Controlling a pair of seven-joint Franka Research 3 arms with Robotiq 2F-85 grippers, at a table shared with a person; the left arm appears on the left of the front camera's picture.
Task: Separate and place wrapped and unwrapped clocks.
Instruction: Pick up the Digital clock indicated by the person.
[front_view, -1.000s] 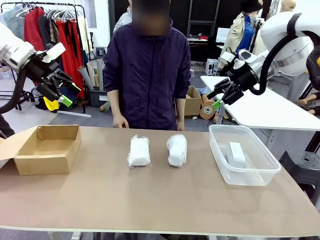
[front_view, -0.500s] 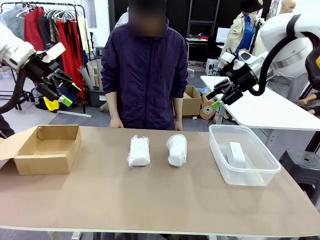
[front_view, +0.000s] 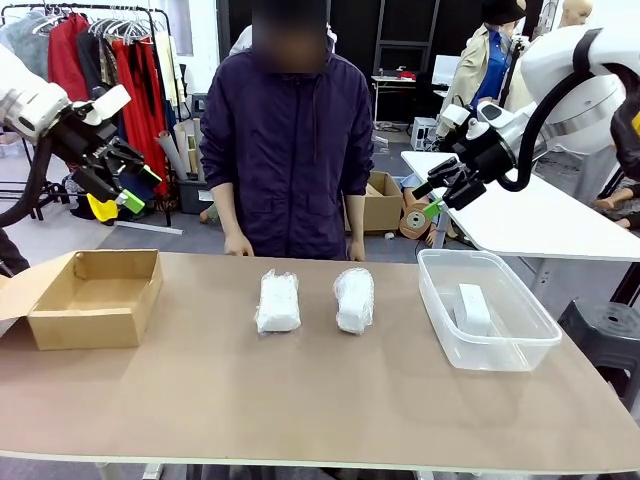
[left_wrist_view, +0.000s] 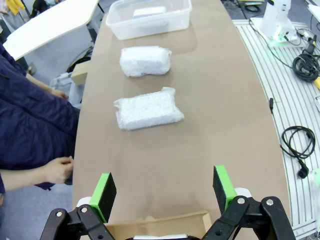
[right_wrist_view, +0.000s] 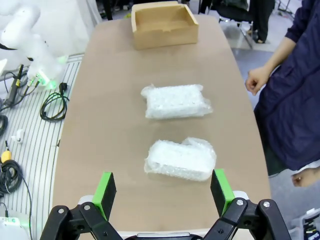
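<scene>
Two wrapped clocks in crinkly white wrap lie side by side mid-table: one on the left (front_view: 278, 302) (left_wrist_view: 148, 108) (right_wrist_view: 176, 101), the other on the right (front_view: 354, 299) (left_wrist_view: 145, 61) (right_wrist_view: 181, 159). A bare white clock (front_view: 472, 308) (left_wrist_view: 148, 11) rests inside the clear plastic bin (front_view: 528, 341) (left_wrist_view: 120, 29). My left gripper (front_view: 130, 190) (left_wrist_view: 163, 188) hangs open, high above the cardboard box (front_view: 95, 297) (right_wrist_view: 163, 24), with nothing between its fingers. Above the bin's far side my right gripper (front_view: 432, 194) (right_wrist_view: 162, 189) is also open and empty.
A person in a dark jacket stands at the far edge, one hand (front_view: 238, 243) and the other hand (front_view: 357, 250) held near the table. The near half of the brown tabletop (front_view: 300, 400) is bare. A white table (front_view: 540, 215) stands behind at right.
The person has shifted slightly to the left. Both arms and all clocks are where they were.
</scene>
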